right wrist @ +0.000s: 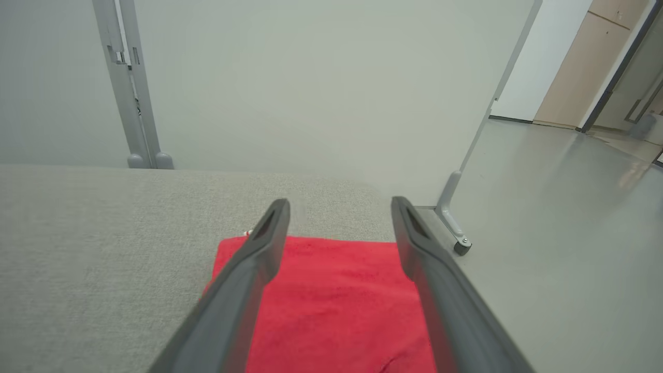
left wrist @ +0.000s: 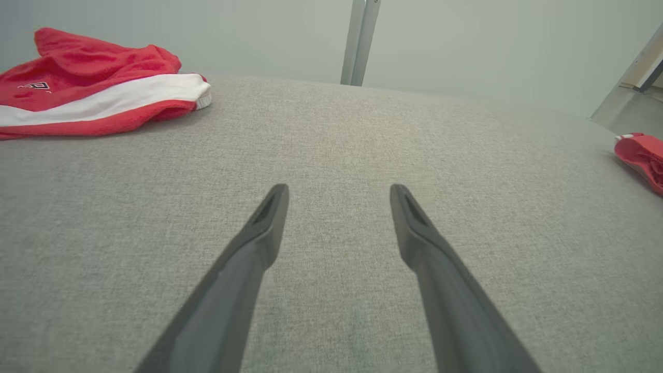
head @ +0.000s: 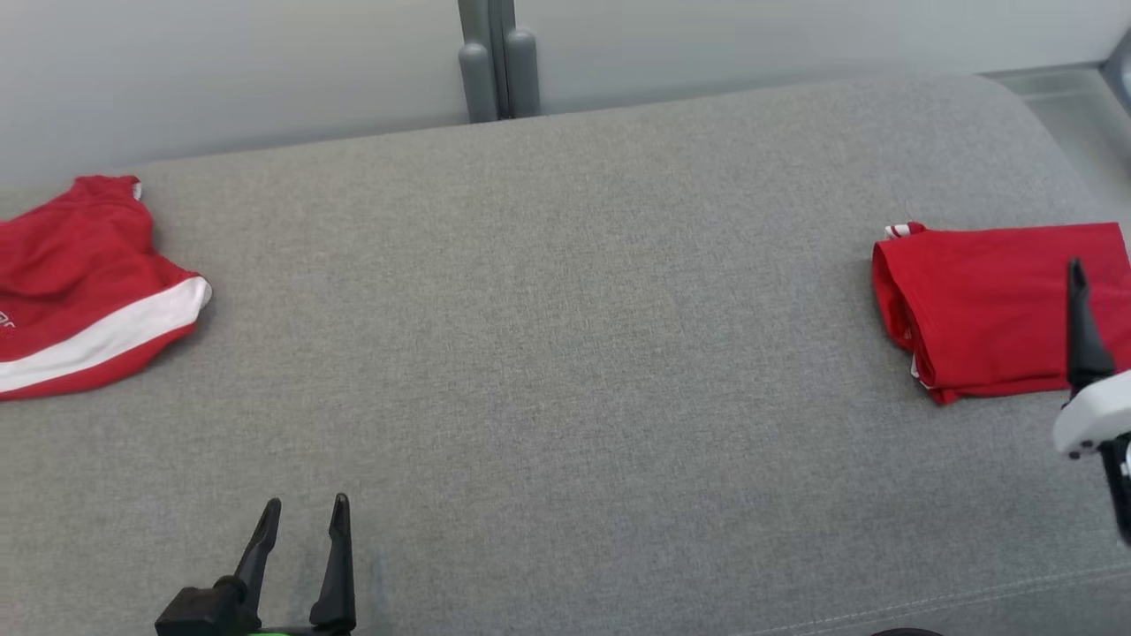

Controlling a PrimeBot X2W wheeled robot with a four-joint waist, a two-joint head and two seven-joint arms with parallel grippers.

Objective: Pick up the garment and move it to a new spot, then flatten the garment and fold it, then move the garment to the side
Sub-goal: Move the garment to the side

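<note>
Item one: a broad grey woven-fabric cushion [head: 565, 353] carries everything noted here. Its far edge runs along a pale wall, and a grey metal post [head: 497, 62] stands behind the middle of that edge.

Item two: the folded red cloth garment [head: 990, 309] lies flat by the right edge of the cushion, short of the far right corner. It is a neat rectangle with the layered fold facing the centre of the cushion. A scrap of white trim shows at its far inner corner.

Item three: the right gripper [right wrist: 340, 203] is over this folded garment. Its jaws stand wide apart with nothing between them, and the red cloth lies beneath the two dark fingers. From the head view, one finger crosses the right part of the cloth. The fingers hang well clear of the cloth.

Item four: the left gripper [head: 307, 502] sits at the near edge of the cushion, left of centre. Its jaws are also wide and empty, with bare grey fabric between and ahead of the fingers. It is well apart from both pieces of clothing.

Item five: a crumpled red garment with a white band [head: 79, 283] lies at the left edge of the cushion, toward the far side. It is unfolded and bunched, and small lettering shows on the red.

Item six: a smooth grey floor [right wrist: 570, 233] lies beyond the right edge.
</note>
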